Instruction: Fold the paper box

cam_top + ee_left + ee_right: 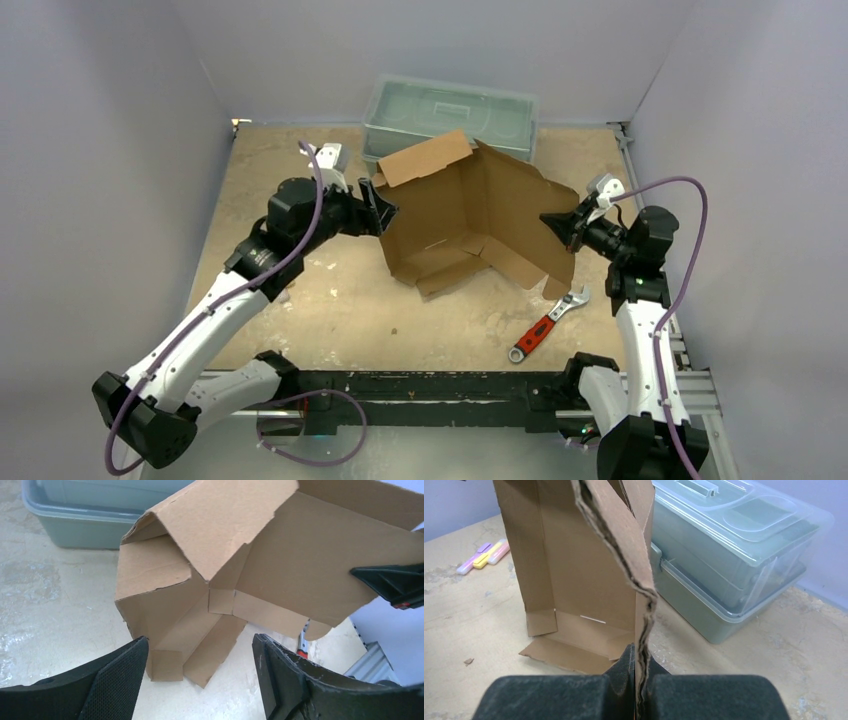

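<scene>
Paper box [470, 210]: brown corrugated cardboard, part-folded, standing at the middle of the worktop [330, 300], panels raised, lower flaps splayed on the surface, just in front of the grey-green toolbox [450, 112].
Right gripper [555, 222]: clenched on the box's right panel edge, cardboard pinched between its pads.
Left gripper [384, 207]: released, jaws spread wide, just beside the box's left side, holding nothing.
Red-handled wrench [546, 325]: flat on the worktop, near the right arm.
</scene>
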{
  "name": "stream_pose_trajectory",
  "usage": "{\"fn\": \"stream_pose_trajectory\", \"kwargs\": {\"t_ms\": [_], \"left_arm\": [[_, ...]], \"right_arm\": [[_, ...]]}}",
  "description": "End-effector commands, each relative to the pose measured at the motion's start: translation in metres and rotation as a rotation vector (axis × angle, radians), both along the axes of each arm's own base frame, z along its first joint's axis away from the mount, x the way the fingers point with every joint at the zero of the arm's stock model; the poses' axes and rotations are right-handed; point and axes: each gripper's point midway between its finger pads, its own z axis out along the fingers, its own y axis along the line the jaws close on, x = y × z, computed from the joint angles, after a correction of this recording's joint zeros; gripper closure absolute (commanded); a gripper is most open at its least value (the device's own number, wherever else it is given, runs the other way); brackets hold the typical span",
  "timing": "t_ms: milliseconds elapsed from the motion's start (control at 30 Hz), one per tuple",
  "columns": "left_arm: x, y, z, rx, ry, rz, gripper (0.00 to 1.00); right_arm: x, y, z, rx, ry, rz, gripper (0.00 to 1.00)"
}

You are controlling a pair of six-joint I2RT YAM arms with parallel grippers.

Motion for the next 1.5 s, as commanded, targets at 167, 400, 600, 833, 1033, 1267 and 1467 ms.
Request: {"fn": "stream_pose_trajectory", "kwargs": {"t_ms": [167,400,600,833,1033,1267,1467], "left_arm": [[0.002,0.011,0.101,0.243,-0.299,-0.141,0.17],[0.037,0.009,0.122,0.51,-0.41,-0.198,0.16],[0.039,0.006,0.113,0.557,-0.43,-0.247,0.15],[0.049,-0.002,0.121,0.622,-0.543,-0.335,0.01],[0.061,-0.039,0.101,0.518,-0.448,-0.481,0.01],[0.064,-0.017,0.085,0.493,-0.319,-0.332,0.01],[0.02,0.025,0.097,0.254,-0.26,-0.112,0.02]], "right_arm": [[0.003,-0.001,0.008,-0.028,-0.048,-0.005,1.0],[0.002,0.0,0.009,-0.03,-0.052,0.001,1.0],[0.001,0.0,0.008,-0.03,-0.049,0.003,1.0],[0.0,0.001,0.009,-0.029,-0.051,0.011,1.0],[-0.001,0.001,0.009,-0.031,-0.052,0.014,1.0],[-0.001,0.003,0.01,-0.033,-0.056,0.022,1.0],[-0.002,0.003,0.011,-0.035,-0.06,0.026,1.0]]}}
